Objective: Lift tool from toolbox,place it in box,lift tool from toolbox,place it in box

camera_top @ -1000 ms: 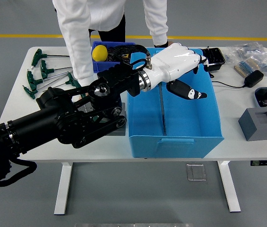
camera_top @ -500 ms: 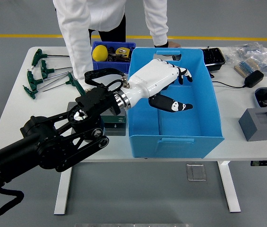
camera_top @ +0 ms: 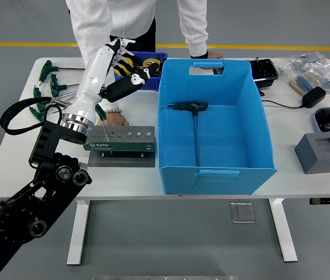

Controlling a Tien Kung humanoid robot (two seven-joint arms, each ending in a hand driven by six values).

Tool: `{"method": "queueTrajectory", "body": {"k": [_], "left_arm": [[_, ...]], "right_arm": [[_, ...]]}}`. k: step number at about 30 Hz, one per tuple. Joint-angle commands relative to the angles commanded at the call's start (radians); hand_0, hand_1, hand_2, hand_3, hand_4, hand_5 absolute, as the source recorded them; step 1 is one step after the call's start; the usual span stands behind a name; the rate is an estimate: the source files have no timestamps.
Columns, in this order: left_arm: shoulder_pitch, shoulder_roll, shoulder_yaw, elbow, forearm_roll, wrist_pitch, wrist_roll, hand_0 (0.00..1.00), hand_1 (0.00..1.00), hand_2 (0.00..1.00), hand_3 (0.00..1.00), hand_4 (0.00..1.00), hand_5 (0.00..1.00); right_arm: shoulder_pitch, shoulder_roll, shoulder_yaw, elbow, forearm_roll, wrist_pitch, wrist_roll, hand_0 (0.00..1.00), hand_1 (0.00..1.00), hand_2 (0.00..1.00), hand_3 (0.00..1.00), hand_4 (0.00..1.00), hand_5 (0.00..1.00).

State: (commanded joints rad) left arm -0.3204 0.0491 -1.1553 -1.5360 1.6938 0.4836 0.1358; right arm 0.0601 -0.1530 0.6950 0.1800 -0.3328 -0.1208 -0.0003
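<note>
A green-handled T-shaped hex key (camera_top: 195, 123) lies flat on the floor of the big blue plastic box (camera_top: 211, 169), well apart from the left robot hand (camera_top: 120, 67). That white robot hand hovers, fingers loosely spread and empty, above the grey toolbox (camera_top: 121, 142) on the white worktop (camera_top: 13, 157), near a person's hand (camera_top: 115, 119) resting there.

White desk (camera_top: 18, 169) carries: big blue box (camera_top: 214, 166) at centre, green tool rack (camera_top: 121, 140) just left of it, green T-handle keys (camera_top: 51, 90) far left, small blue bin (camera_top: 148, 79) at back, grey block (camera_top: 321, 153) + black adapter (camera_top: 313, 96) on right.
</note>
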Motion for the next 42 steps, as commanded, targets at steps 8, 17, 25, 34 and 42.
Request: {"method": "queueTrajectory", "body": {"k": [8,17,25,34,42], "left_arm": [[0.116,-0.010,-0.128,-0.030,-0.319,0.133,0.075,0.228,0.330,0.468,0.678,0.841,0.705],[0.175,-0.006,-0.145,0.006,-0.702,0.120,0.127,0.229,0.328,0.499,0.709,0.807,0.775],[0.165,-0.012,-0.103,0.064,-0.924,0.093,0.130,0.229,0.340,0.523,0.767,0.793,0.880],[0.142,-0.013,-0.100,0.100,-0.916,0.089,0.131,0.233,0.349,0.538,0.806,0.794,0.933],[0.136,-0.008,-0.069,0.127,-0.941,0.071,0.133,0.234,0.351,0.545,0.808,0.798,0.950]], "right_arm": [[-0.001,0.002,-0.003,0.000,0.004,0.001,-0.001,0.635,0.618,0.746,0.787,0.998,0.970],[0.002,0.002,0.000,0.000,0.005,0.000,-0.001,0.635,0.617,0.745,0.787,0.998,0.968],[0.006,0.003,0.001,0.000,0.002,-0.001,-0.004,0.636,0.617,0.745,0.787,0.998,0.967],[0.009,0.002,0.005,0.000,-0.008,0.000,-0.007,0.636,0.617,0.745,0.785,0.998,0.967],[0.011,0.001,0.005,0.000,-0.011,0.001,-0.009,0.636,0.617,0.745,0.785,0.998,0.968]]}}
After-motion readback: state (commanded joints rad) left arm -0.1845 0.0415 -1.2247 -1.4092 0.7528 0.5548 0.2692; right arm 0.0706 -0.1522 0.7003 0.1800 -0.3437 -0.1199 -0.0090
